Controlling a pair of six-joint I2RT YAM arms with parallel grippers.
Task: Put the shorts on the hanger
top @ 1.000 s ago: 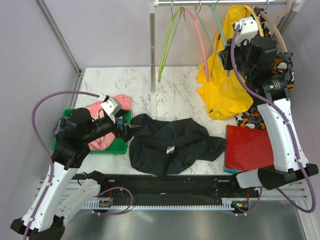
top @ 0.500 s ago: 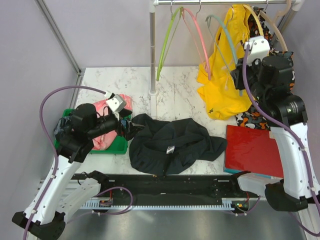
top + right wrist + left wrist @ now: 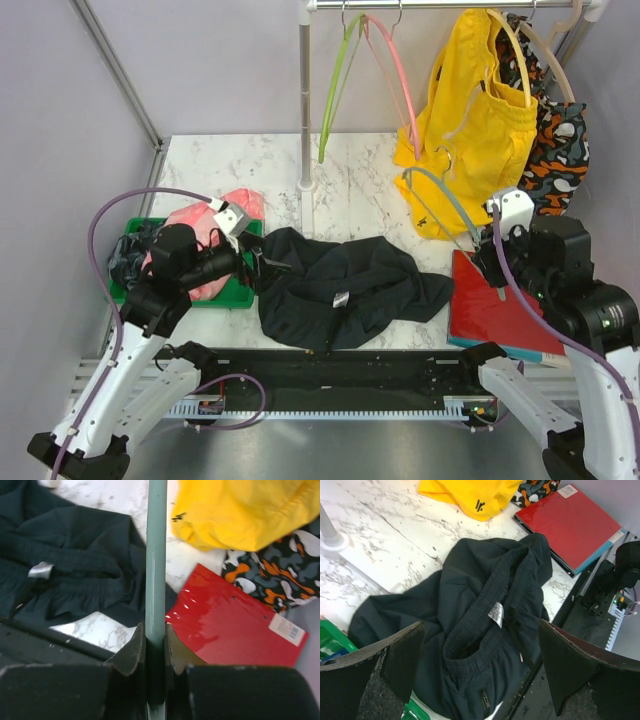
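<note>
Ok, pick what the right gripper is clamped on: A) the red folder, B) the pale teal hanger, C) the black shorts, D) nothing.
B: in the right wrist view the right gripper is shut on the bar of the pale teal hanger, while the black shorts lie apart from it.

We cannot read the white label (image 3: pixel 496 614) inside the shorts (image 3: pixel 470 645). The hanger (image 3: pixel 156 555) runs off the right wrist picture's top edge, hook unseen. The right arm (image 3: pixel 565 280) hides part of the red folder (image 3: pixel 475 310).
</note>
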